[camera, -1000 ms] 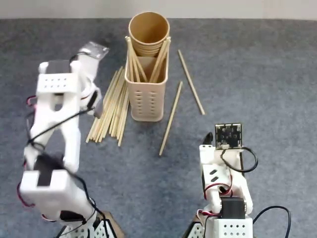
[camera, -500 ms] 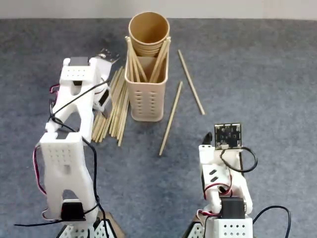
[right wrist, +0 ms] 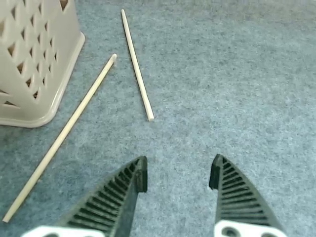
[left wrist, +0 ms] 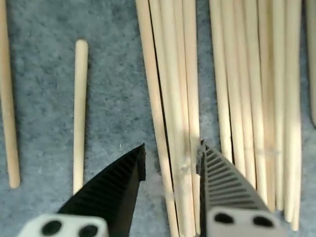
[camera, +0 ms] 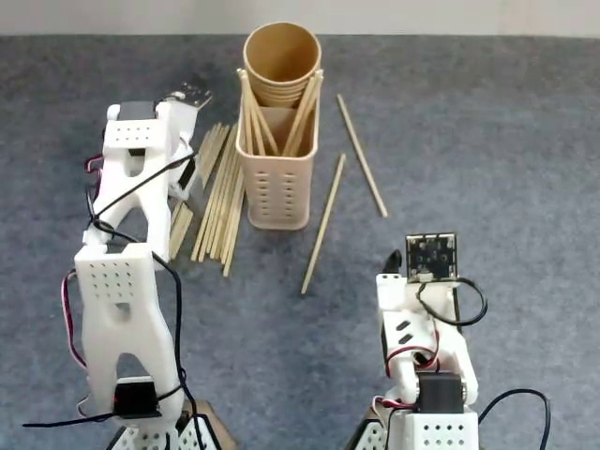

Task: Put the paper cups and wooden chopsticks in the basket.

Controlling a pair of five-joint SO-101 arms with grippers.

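Observation:
A beige perforated basket [camera: 277, 183] stands at the table's middle back, with stacked paper cups [camera: 281, 56] and several wooden chopsticks [camera: 258, 117] in it. A pile of chopsticks [camera: 217, 197] lies on the carpet just left of the basket. My left arm [camera: 141, 159] hangs over that pile. My left gripper [left wrist: 173, 153] is open, its fingertips low on either side of a few sticks of the pile [left wrist: 177, 98]. Two loose chopsticks [camera: 323, 225] [camera: 361, 155] lie right of the basket. My right gripper [right wrist: 178, 168] is open and empty above bare carpet, short of those two sticks [right wrist: 64, 133] [right wrist: 137, 69].
Grey carpet [camera: 497, 141] covers the table, with free room at the right and front. The basket wall [right wrist: 34, 59] stands close beside the longer loose stick. A separate stick [left wrist: 80, 103] lies apart from the pile near my left gripper.
My left arm came down low over the chopstick pile. Some sticks at the pile's left edge shifted. The right arm has not moved.

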